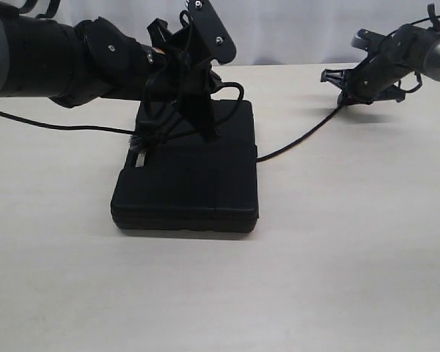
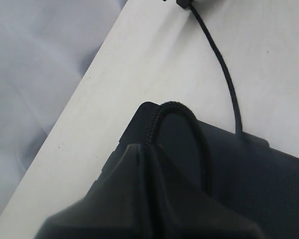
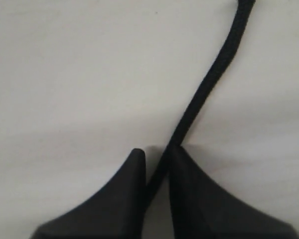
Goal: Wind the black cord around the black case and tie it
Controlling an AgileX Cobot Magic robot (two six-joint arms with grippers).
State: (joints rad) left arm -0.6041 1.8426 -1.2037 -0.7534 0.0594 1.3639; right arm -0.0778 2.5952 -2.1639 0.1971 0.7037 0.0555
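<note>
Two grippers each grip the black cord (image 3: 212,79). The left gripper (image 2: 149,149) is closed tight on it above the black case (image 1: 191,183), with a small loop of cord arching out past its fingertips. The right gripper (image 3: 157,162) pinches the cord low over the bench (image 1: 352,257), toward the far right corner. Between them the cord leaves the case's right edge and crosses bare bench. The case lies flat and closed (contents hidden), left of the bench's middle.
</note>
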